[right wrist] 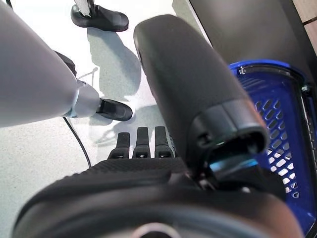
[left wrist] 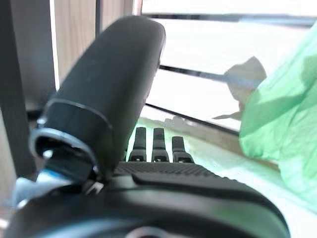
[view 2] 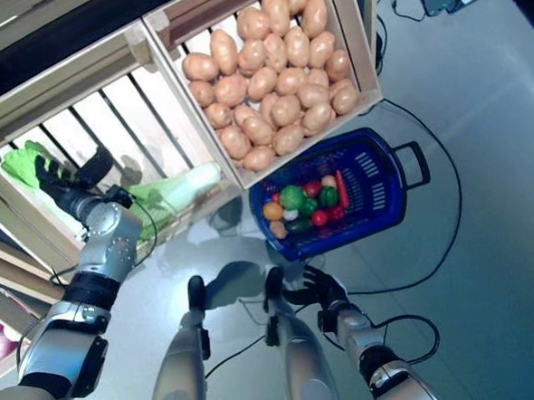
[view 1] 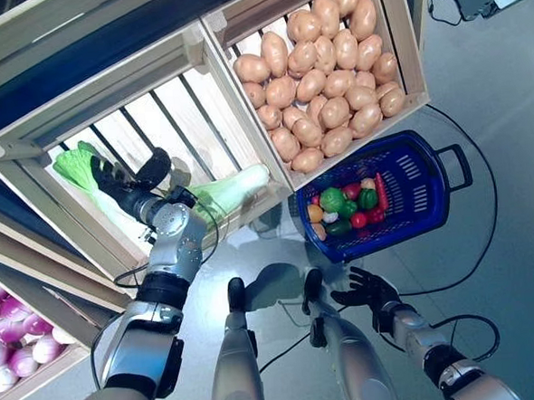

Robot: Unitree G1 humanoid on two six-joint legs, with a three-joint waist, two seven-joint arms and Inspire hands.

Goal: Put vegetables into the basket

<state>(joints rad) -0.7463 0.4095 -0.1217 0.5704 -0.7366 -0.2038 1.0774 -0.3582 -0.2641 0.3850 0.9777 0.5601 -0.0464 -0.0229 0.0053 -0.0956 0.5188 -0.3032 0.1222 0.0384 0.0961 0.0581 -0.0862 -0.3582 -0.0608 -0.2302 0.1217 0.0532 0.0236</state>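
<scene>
Presently left hand point(view 1: 126, 186), fingers straight, reaches into the slatted crate point(view 1: 166, 102) over the leafy cabbages point(view 1: 226, 192). Right hand point(view 1: 370, 290) hangs relaxed, empty, near the blue basket point(view 1: 410, 169) holding mixed vegetables point(view 1: 347, 206).

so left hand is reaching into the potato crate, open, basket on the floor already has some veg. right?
Not the potato crate. In the left eye view the left hand is in the neighbouring slatted crate holding leafy greens. It is open, and the blue basket on the floor does hold vegetables.
</scene>
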